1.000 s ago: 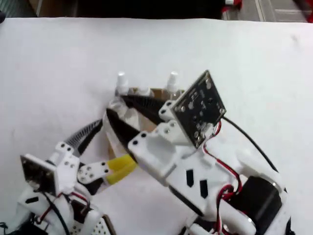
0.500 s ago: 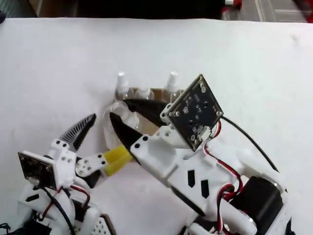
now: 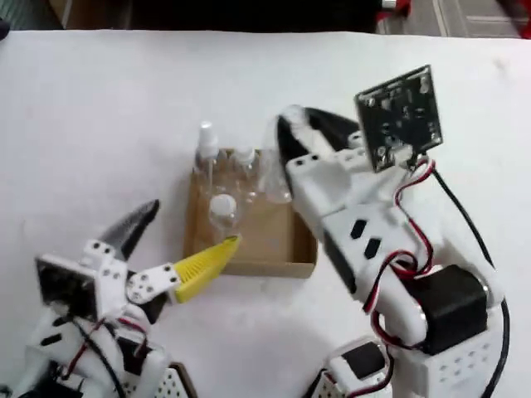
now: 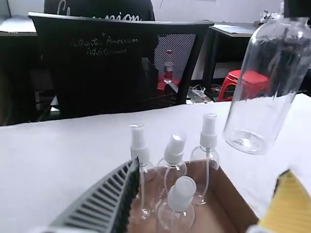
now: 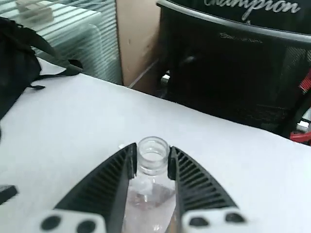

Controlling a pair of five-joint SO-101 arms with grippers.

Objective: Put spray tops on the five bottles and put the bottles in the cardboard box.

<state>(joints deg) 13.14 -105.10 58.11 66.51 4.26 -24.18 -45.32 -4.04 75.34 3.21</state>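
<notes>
Clenched only on the neck, the right claw (image 5: 152, 151) holds an uncapped bottle (image 4: 262, 87) aloft beside the cardboard box (image 3: 265, 267), so a slip could topple the four capped bottles (image 4: 175, 160) inside, while the left claw (image 3: 194, 224) sits released nearby

From my feeds I count four capped bottles (image 4: 171, 171), each wearing one spray top (image 4: 209, 131), so four spray tops, plus one bare-necked bottle (image 4: 260, 82): five bottles altogether. I see one cardboard box (image 3: 257, 267) and one tabletop (image 3: 99, 108). On the hardware side I have two tools, the left tool (image 3: 195, 222) and the right tool (image 5: 152, 150).
</notes>
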